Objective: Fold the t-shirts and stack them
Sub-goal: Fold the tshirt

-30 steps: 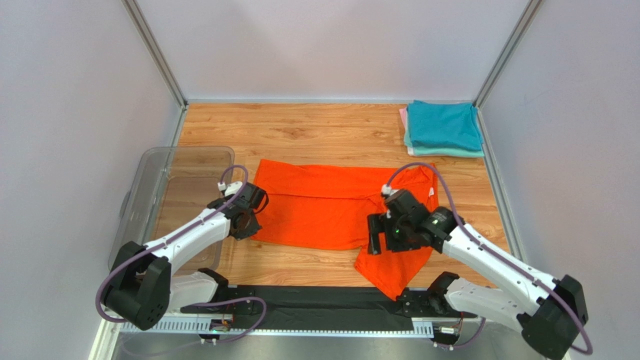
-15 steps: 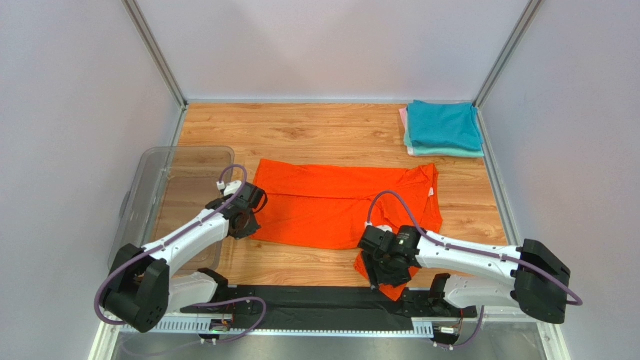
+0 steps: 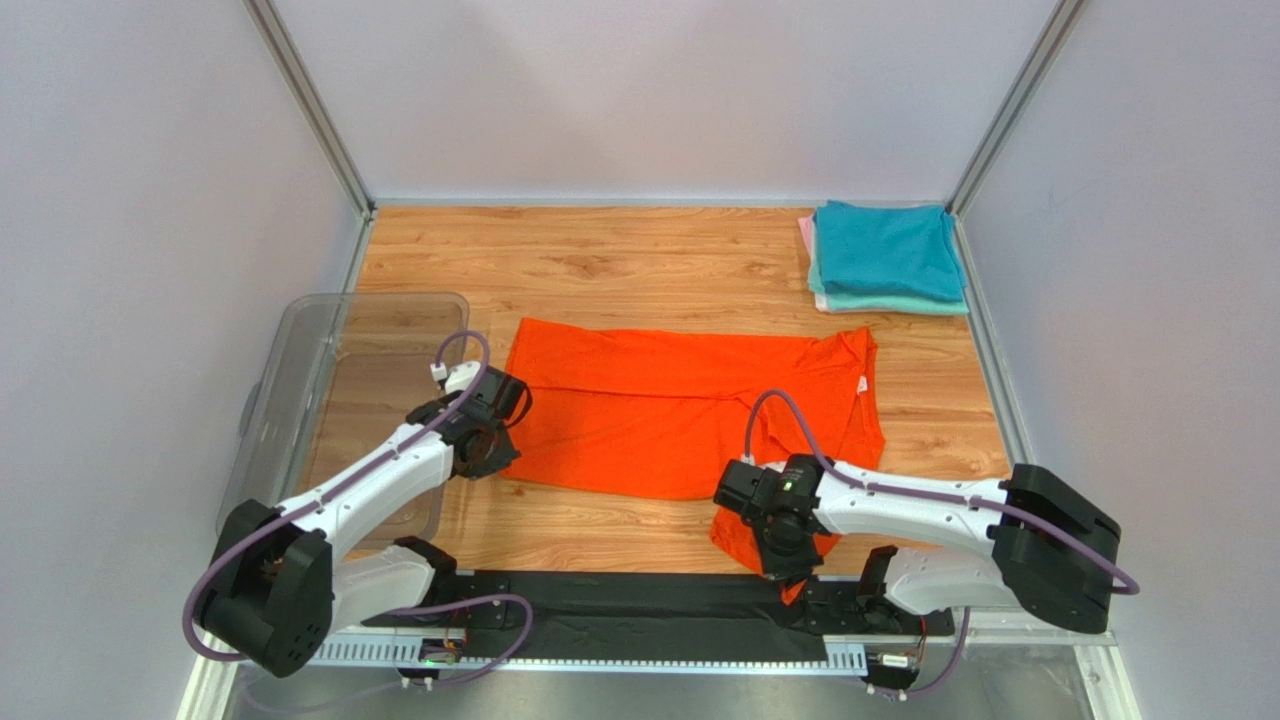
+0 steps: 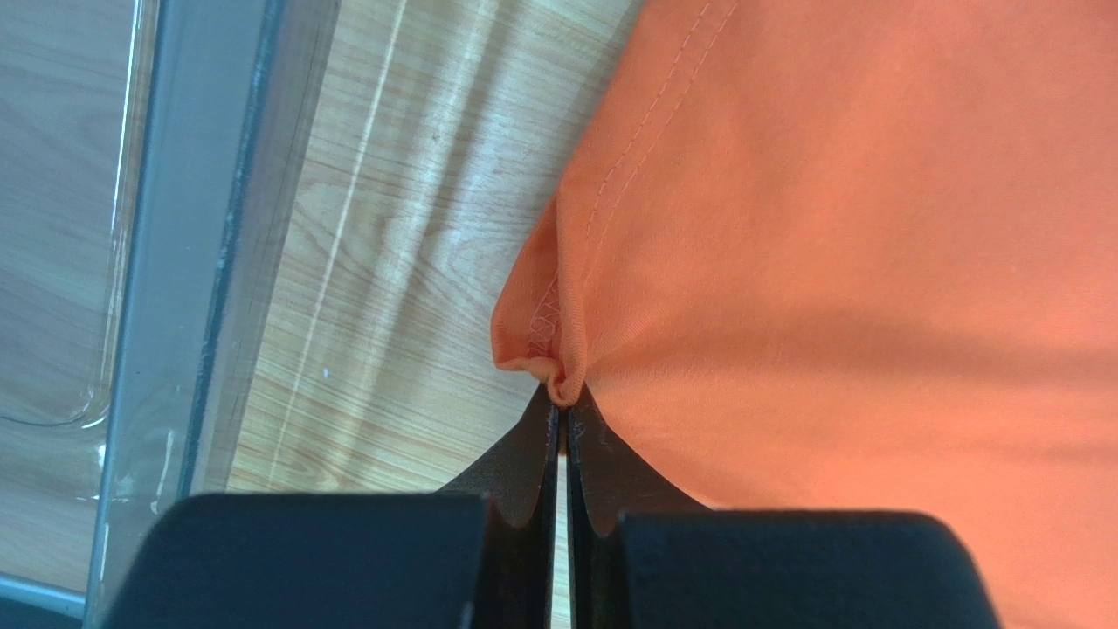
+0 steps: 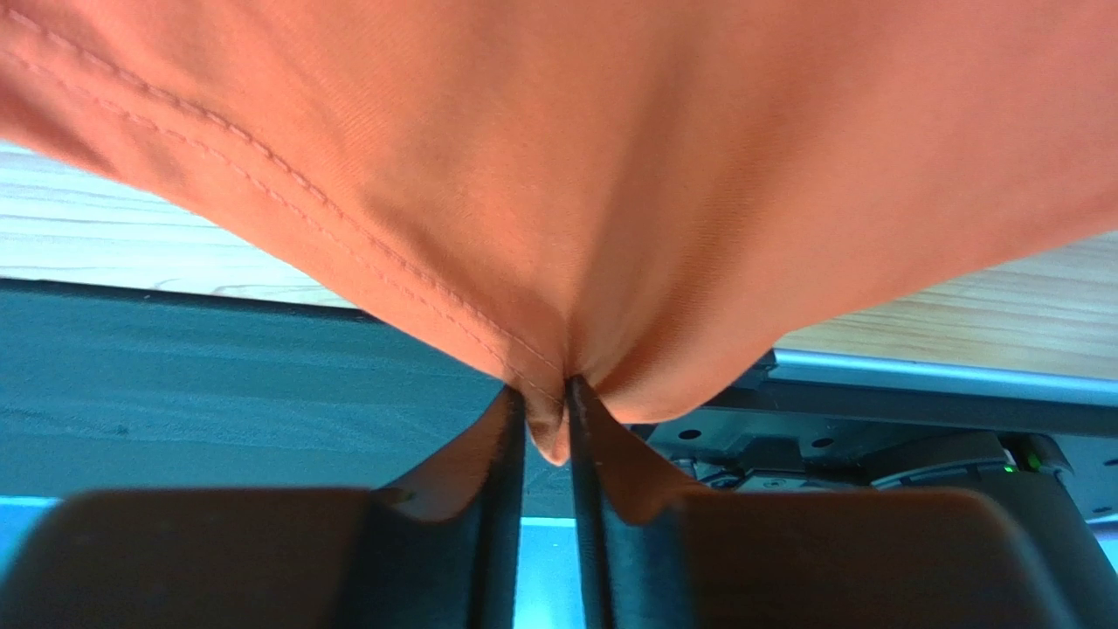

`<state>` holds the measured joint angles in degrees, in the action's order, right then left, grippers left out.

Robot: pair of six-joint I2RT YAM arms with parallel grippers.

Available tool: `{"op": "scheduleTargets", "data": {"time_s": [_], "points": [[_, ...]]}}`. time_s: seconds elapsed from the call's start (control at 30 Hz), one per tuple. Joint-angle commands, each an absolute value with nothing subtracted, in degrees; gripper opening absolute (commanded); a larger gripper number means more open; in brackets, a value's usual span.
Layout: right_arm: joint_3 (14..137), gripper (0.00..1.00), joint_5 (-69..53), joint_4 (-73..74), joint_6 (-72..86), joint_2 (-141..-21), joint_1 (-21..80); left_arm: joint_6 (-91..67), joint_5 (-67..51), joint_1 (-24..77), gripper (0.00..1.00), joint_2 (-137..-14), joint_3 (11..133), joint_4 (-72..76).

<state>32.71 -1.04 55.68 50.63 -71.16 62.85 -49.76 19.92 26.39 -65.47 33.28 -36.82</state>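
Note:
An orange t-shirt (image 3: 646,405) lies spread across the wooden table, with one part trailing toward the near edge. My left gripper (image 3: 505,440) is shut on the hem at its left edge, and the left wrist view shows the orange t-shirt (image 4: 840,236) bunched at the left gripper (image 4: 562,396). My right gripper (image 3: 784,561) sits low over the trailing near corner. In the right wrist view the orange t-shirt (image 5: 591,171) drapes above, a fold pinched in the right gripper (image 5: 549,400). Folded t-shirts are stacked at the back right: teal (image 3: 887,248) on top, mint green (image 3: 902,305) beneath, a pale pink edge (image 3: 807,240).
A clear plastic tub (image 3: 323,375) stands at the left, close to my left arm. A black strip (image 3: 631,597) runs along the near table edge under the shirt's corner. Grey walls with metal posts close in both sides and the back.
My right arm dropped from above the shirt's middle to its near corner, and its jaws closed on the fabric. The left gripper kept its hold and barely moved.

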Motion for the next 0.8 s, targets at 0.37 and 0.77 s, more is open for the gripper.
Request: {"op": "scheduleTargets", "data": {"time_s": [0.37, 0.77], "points": [[44.63, 0.0, 16.34, 59.15, 46.85, -66.71, 55.12, -47.55, 17.66, 26.02, 0.0, -60.56, 34.45, -35.59], [54.84, 0.0, 20.39, 61.08, 34.37, -66.8, 40.53, -46.23, 17.84, 24.79, 0.0, -63.54, 40.07, -36.56]]}}
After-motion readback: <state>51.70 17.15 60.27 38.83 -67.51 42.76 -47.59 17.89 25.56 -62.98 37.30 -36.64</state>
